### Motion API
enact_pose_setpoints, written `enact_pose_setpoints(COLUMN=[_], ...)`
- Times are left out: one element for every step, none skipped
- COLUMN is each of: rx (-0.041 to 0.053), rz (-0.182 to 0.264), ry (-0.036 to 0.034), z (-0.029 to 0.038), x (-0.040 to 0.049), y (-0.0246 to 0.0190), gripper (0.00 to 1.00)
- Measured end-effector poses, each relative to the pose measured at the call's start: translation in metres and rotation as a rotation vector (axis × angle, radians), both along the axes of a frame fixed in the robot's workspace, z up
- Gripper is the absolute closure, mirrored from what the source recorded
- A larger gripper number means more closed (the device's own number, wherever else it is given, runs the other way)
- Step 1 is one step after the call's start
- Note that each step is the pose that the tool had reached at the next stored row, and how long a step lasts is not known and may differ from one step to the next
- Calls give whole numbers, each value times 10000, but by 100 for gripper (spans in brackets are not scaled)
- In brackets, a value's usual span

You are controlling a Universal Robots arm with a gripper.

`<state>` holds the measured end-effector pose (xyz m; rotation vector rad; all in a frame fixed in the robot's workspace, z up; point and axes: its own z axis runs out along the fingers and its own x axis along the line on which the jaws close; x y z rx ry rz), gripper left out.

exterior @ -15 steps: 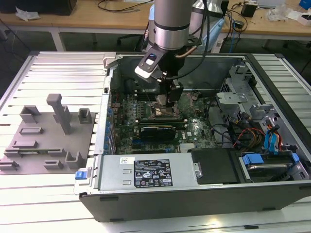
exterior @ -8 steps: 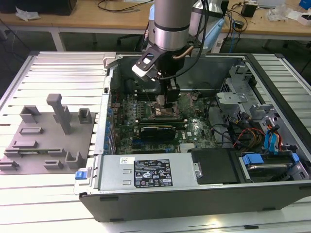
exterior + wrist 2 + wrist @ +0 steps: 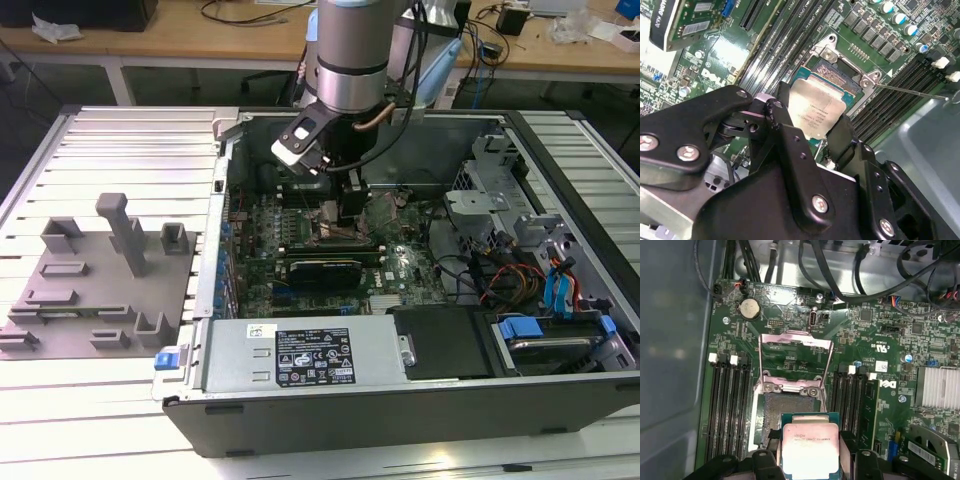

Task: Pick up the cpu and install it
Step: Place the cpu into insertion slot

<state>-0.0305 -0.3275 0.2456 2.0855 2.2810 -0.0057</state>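
Above socket (image 3: 782,407), end effector (image 3: 809,441) clamps cpu (image 3: 810,452); first wrist view: raised frame (image 3: 795,339).

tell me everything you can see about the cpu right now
The cpu is a thin square chip: a silvery metal lid with faint print, on a green board whose edge shows round it. It lies flat, roughly level with the motherboard, clamped on two opposite sides by the black gripper. It is over the dark open socket, whose metal load frame is swung up. It does not yet rest in the socket.
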Motion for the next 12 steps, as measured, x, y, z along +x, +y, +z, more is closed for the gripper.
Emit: enact_pose_setpoints(rx=[2,6,15,31,37,44,57,71,87,101,113,129], rz=[-30,-99,-150,-204,-235,-269,-325,-351,-368,-373,-375,-377], ry=[0,0,0,0,0,0,-1,0,0,2,1,1], z=[-8,-25,-40,-60,-72,-86,-105,-113,-119,-123,-126,-131], x=[0,0,0,0,0,0,0,0,0,1,1,0], y=[0,0,0,0,0,0,0,1,3,6,9,14], gripper=[45,45,45,45,45,45,45,45,45,45,45,45])
